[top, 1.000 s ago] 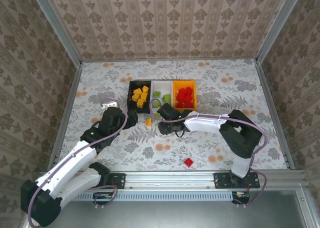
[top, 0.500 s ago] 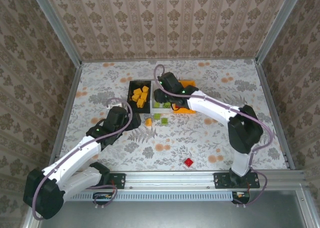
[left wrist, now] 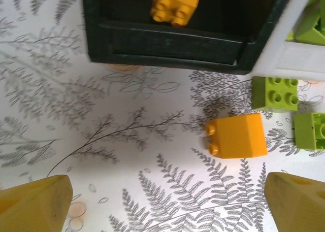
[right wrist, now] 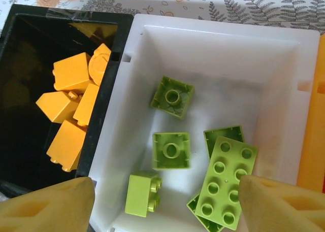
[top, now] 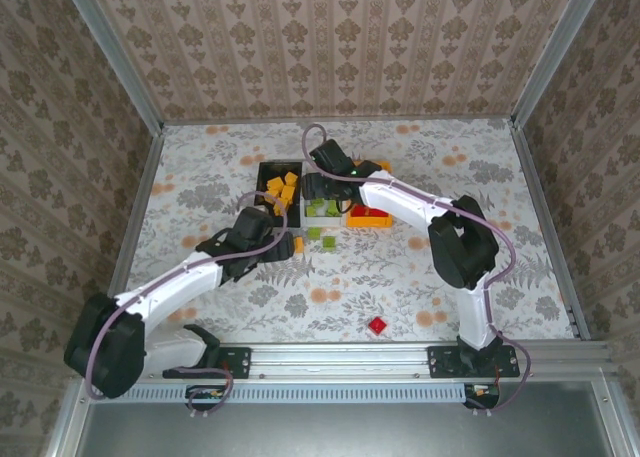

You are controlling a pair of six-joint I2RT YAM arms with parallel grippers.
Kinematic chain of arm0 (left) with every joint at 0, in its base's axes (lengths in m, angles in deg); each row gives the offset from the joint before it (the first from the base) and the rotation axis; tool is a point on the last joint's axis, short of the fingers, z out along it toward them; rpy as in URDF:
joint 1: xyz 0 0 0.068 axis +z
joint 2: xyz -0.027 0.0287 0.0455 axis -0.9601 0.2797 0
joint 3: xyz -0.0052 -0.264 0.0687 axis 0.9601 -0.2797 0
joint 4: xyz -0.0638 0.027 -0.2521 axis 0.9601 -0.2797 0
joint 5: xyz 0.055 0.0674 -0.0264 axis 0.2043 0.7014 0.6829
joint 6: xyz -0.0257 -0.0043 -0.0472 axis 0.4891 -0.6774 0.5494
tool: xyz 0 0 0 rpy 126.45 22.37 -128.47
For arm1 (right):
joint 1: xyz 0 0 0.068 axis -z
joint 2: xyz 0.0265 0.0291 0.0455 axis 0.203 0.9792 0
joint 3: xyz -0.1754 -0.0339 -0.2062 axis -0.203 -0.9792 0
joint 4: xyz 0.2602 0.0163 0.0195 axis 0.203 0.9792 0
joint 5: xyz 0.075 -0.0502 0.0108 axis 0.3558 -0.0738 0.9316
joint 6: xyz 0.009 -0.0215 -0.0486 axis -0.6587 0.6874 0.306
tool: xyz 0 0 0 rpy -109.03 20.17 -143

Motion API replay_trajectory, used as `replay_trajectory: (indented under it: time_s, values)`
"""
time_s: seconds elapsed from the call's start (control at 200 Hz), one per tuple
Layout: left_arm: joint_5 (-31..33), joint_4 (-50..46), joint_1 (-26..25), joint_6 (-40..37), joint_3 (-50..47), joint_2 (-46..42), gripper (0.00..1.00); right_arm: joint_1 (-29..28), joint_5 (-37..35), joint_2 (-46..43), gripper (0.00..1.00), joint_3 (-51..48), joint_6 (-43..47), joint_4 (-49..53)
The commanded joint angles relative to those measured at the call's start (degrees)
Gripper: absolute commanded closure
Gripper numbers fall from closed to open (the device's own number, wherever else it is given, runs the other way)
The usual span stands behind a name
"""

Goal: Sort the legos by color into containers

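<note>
The left tool (left wrist: pixel 165 204) hangs wide apart above an orange brick (left wrist: pixel 237 135) on the counter (left wrist: pixel 101 140); the right tool (right wrist: pixel 165 206), also apart, hovers over the white bin (right wrist: pixel 218 44) of green bricks (right wrist: pixel 171 150).

The scene is lit brightly and evenly from above, and only faint, soft shadows are thrown on the counter (top: pixel 400 267). In the left wrist view a diffuse shadow is cast up-left of an orange brick (left wrist: pixel 238 135), while the black bin (left wrist: pixel 167 44) is left dark inside. A pale sheen is seen inside the white bin (right wrist: pixel 213 44), and the yellow fingertips (right wrist: pixel 45 206) at the bottom corners are blurred.
</note>
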Motion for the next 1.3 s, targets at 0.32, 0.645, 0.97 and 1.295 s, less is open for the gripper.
replay_trajectory:
  time_s: [0.32, 0.645, 0.97, 1.295]
  values:
    - [5.4, 1.6, -7.1, -7.0, 13.7, 19.7, 0.24, 0.1, -0.7, -20.9, 0.21, -19.5, -2.2, -8.5]
    - [7.8, -0.4, -8.8, -6.3, 15.3, 24.4, 0.53, 1.1, -1.0, -27.7, 0.20, -25.3, -2.2, -9.8]
    - [9.2, -2.1, -10.6, -4.6, 13.5, 23.9, 0.78, 2.3, -0.6, -29.1, 0.20, -26.4, -2.8, -10.1]
    - [11.3, -4.7, -12.9, -3.0, 12.4, 16.9, 0.87, 3.2, -0.3, -31.1, 0.20, -28.1, -3.9, -10.4]
